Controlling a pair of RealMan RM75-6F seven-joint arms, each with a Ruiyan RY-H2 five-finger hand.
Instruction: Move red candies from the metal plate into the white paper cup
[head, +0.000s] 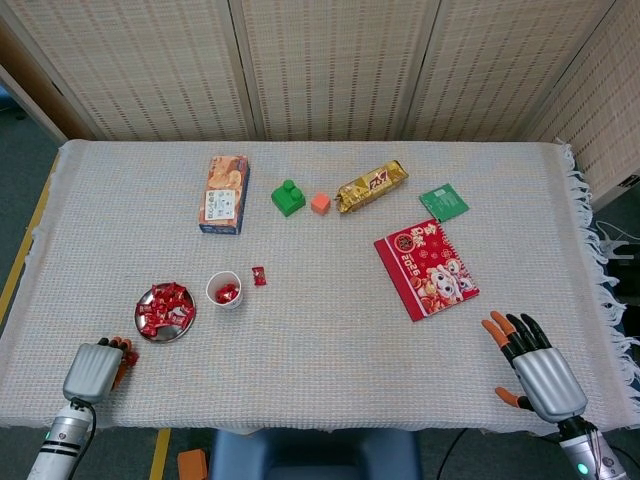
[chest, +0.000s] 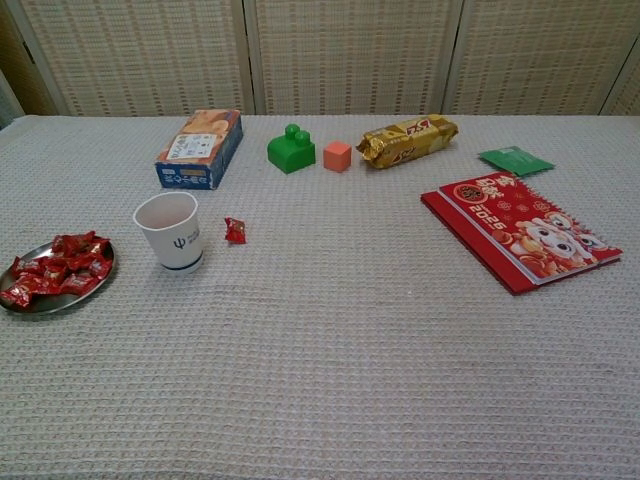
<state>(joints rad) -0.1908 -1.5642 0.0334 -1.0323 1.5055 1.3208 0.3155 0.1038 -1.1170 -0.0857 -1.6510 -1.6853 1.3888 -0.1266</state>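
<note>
The metal plate sits near the table's front left with several red candies piled on it; the chest view shows the plate at the far left. Just right of it stands the white paper cup, which has red candy inside. One loose red candy lies beside the cup. My left hand is at the front edge below the plate, clear of it. Its fingers are curled and seem to pinch a small red candy. My right hand hovers at the front right, fingers spread and empty.
Along the back are a biscuit box, a green block, an orange cube, a gold snack packet and a green sachet. A red booklet lies right of centre.
</note>
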